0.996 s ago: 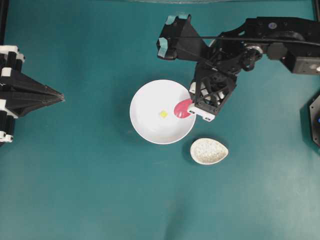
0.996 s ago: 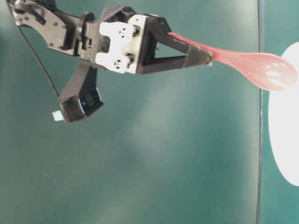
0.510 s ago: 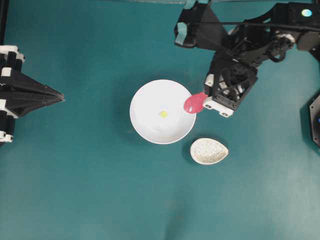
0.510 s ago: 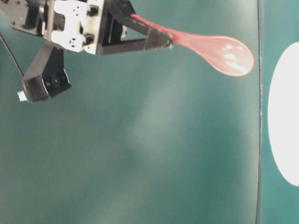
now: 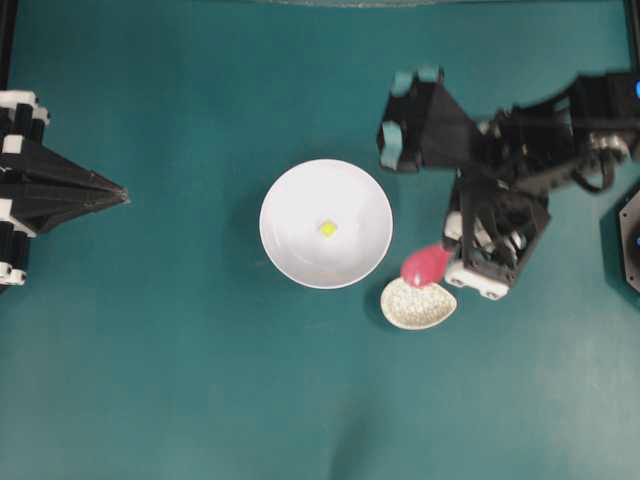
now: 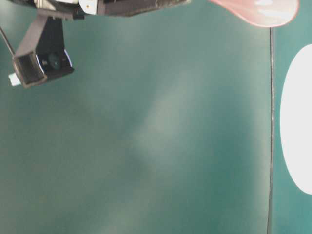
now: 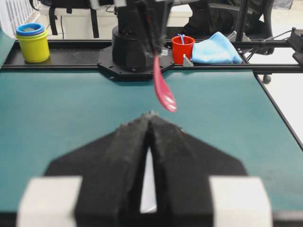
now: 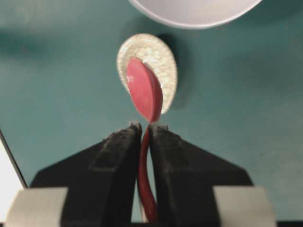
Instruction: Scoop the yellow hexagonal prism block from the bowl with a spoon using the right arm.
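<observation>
The white bowl stands mid-table with the tiny yellow hexagonal prism block lying in its middle. My right gripper is shut on the handle of the pink-red spoon, to the right of the bowl and outside it. In the right wrist view the spoon hangs scoop-first over the speckled spoon rest, clamped in the right gripper, and the bowl's rim shows at the top. The scoop looks empty. My left gripper rests shut at the far left, nothing in it.
The small speckled spoon rest sits just right of the bowl's front edge. Beyond the table's far rail stand stacked yellow and blue cups, a red cup and a blue cloth.
My right gripper has carried the spoon out of the bowl, rightward and toward the front, ending above the spoon rest. The yellow block stayed in the bowl. The left arm has not moved.
</observation>
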You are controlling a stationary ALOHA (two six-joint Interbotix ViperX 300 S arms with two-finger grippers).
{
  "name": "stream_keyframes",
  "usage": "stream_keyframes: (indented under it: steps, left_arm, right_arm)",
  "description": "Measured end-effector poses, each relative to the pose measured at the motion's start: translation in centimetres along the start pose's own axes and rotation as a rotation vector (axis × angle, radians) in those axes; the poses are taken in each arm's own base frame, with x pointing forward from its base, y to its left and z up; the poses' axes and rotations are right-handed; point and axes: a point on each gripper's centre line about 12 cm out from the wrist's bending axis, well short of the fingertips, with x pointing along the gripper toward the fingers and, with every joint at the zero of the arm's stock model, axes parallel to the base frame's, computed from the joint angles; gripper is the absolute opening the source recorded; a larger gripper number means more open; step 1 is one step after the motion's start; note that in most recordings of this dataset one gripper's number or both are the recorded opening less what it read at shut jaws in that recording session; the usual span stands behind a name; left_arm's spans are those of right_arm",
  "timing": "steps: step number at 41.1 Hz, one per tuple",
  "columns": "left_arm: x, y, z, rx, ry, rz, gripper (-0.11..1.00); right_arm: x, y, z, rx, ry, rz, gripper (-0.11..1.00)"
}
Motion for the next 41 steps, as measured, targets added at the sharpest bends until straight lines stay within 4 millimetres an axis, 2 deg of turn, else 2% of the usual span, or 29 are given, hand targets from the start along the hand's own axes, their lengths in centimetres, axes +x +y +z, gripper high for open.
stream_keyframes:
  steps: [8,23,32,41]
  left_arm:
    - [0.0,0.0,0.0,0.000,0.002,0.000,0.03]
    - [0.0,0.0,0.0,-0.012,0.002,0.000,0.03]
    - [0.0,0.0,0.1,-0.012,-0.002,0.000,0.03]
    - [0.0,0.0,0.0,-0.014,0.000,0.000,0.03]
  right_arm:
    - [2.1,0.3,-1.5,0.018,-0.006,0.009,0.18]
    - [6.1,-1.2,-3.7,0.042,-0.058,0.011,0.18]
    - [7.1,-1.7,-4.2,0.046,-0.085,0.014,0.18]
    - [7.1,-1.7,-4.1,0.048,-0.097,0.018,0.18]
